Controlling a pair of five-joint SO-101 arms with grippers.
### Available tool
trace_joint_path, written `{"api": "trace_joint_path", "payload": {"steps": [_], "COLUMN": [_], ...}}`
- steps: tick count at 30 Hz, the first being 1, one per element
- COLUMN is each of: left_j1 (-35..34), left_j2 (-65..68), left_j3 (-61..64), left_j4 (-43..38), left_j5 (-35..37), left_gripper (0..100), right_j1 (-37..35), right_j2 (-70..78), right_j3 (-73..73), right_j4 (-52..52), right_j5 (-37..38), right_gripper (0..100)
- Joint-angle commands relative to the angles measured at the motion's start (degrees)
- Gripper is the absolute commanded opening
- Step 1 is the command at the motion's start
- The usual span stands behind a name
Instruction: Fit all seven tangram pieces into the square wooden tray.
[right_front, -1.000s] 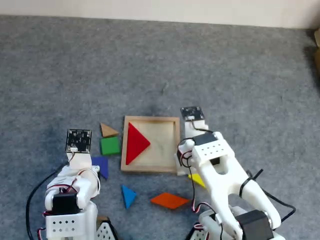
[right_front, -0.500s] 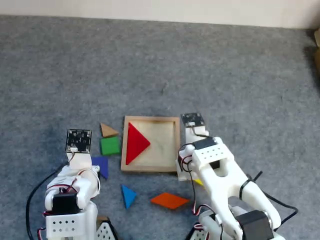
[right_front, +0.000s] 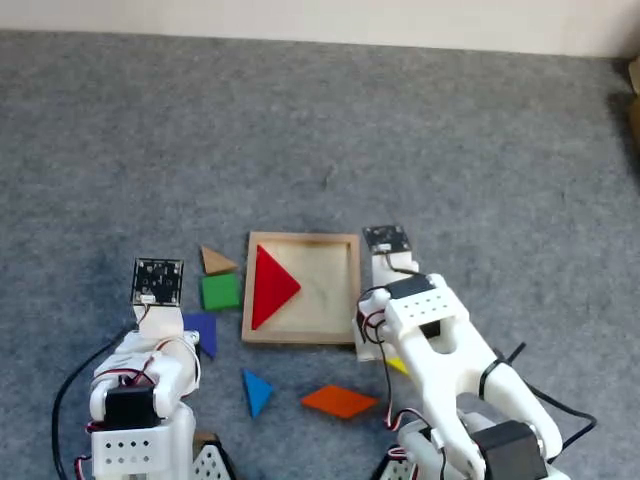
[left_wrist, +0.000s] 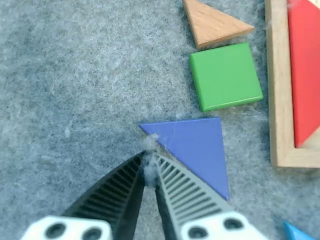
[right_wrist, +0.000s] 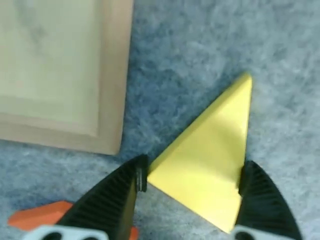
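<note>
Well to the left of the square wooden tray (right_front: 300, 338), the left end effector (left_wrist: 148, 157) sits low over the grey carpeted tabletop (right_front: 480, 150). Its fingers are pressed together with nothing between them, and the tips are at the corner of the indigo triangle (left_wrist: 197, 147). That arm matches its pose of a second ago. From above, the arm covers part of the indigo triangle. Just left of the tray lie the green square (right_front: 220, 291) and, beyond it, the small tan wooden triangle (right_front: 216, 261). The small blue triangle (right_front: 256, 390) lies on the robot's side of the tray's left corner, and the left wrist view shows it cut off at the frame edge. Inside the tray, the large red triangle (right_front: 270, 287) lies flat against the left wall, with bare wood to its right. The orange parallelogram (right_front: 339, 401) lies on the robot's side of the tray, nearer its right corner; the right wrist view catches only a sliver of it. Right of that corner, the right end effector (right_wrist: 193, 175) is spread wide, one finger on each side of the yellow triangle (right_wrist: 210, 165), which lies flat on the carpet. Whether the fingers press on it is unclear. This arm has drawn back along the tray's right wall toward the robot since a second ago, and it hides most of the yellow piece from above. All the pieces lie where they were.
</note>
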Motion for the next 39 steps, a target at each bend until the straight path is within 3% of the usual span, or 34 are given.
{"api": "trace_joint_path", "payload": {"steps": [1,18,32,39], "left_j1": [-0.6,-0.6,-0.6,-0.6], "left_j2": [-0.3,-0.3,-0.3,-0.3], "left_j3": [1.2,1.2,1.2,1.2], "left_j4": [0.3,0.3,0.3,0.3], "left_j5": [-0.1,-0.1,-0.1,-0.1], "left_gripper": [0,0,0,0], "right_j1": [0.7,0.7,3.6,3.1], "right_j2": [-0.7,-0.8,-0.6,-0.1], "right_j3": [-0.8,-1.3,-16.0,-23.0], "right_j4": [-0.2,-0.1,8.0,7.6], "right_j5": [3.6,11.6,15.5,27.2], "right_gripper": [19.2,17.7,17.7,17.7]}}
